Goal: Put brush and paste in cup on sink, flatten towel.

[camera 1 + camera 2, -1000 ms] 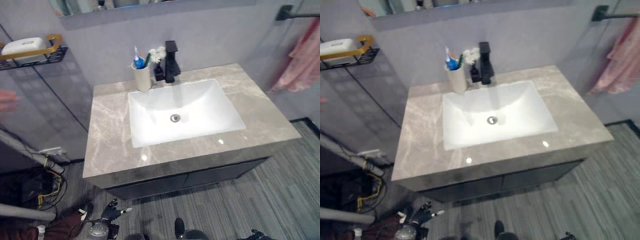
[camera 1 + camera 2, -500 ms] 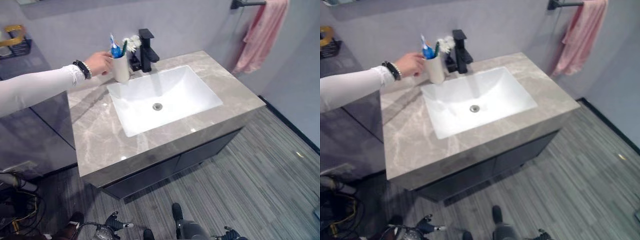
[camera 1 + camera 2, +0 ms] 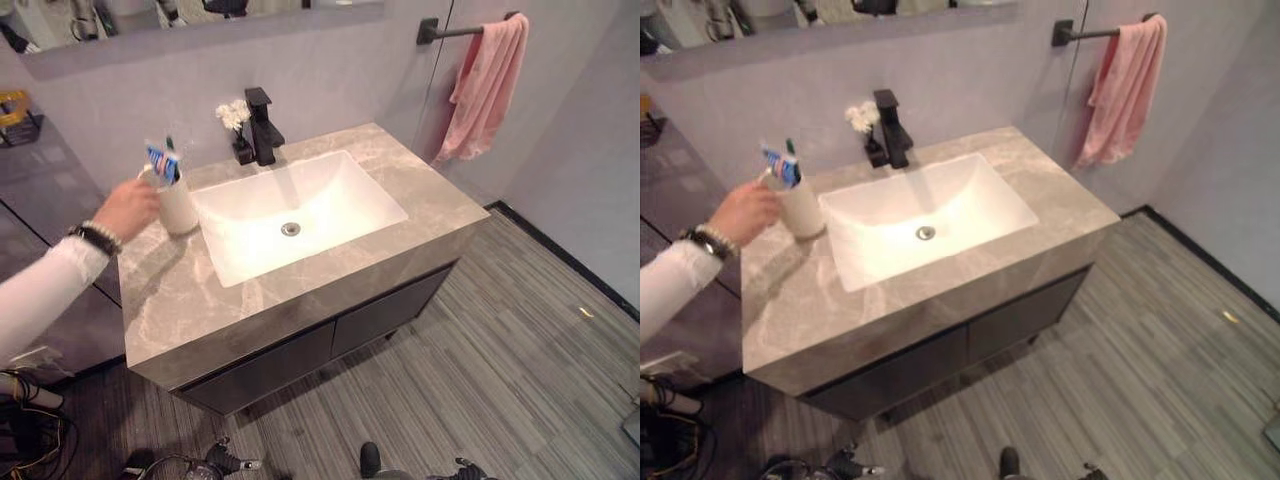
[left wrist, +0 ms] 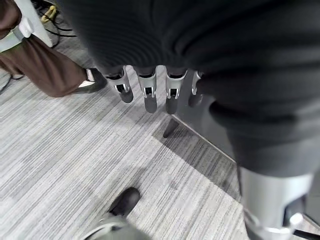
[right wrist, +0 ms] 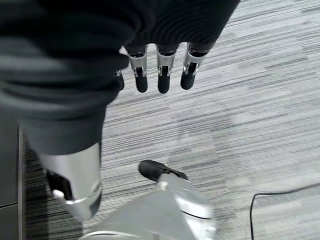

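A person's hand (image 3: 127, 208) grips the cup (image 3: 177, 203) beside the sink (image 3: 300, 205).

The basin (image 3: 300, 215) is sitting sunk in the middle of the tabletop (image 3: 400, 255) before me, the tap (image 3: 260, 125) standing behind it, the cup (image 3: 178, 205) standing at its left with a person's hand (image 3: 128, 208) touching it, and the towel (image 3: 480, 85) hanging on the wall to the right.

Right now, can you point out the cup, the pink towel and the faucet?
cup (image 3: 182, 208), left eye view, on its white side wall.
pink towel (image 3: 482, 85), left eye view, on the middle of the hanging cloth.
faucet (image 3: 892, 128), right eye view, on the black upright body.
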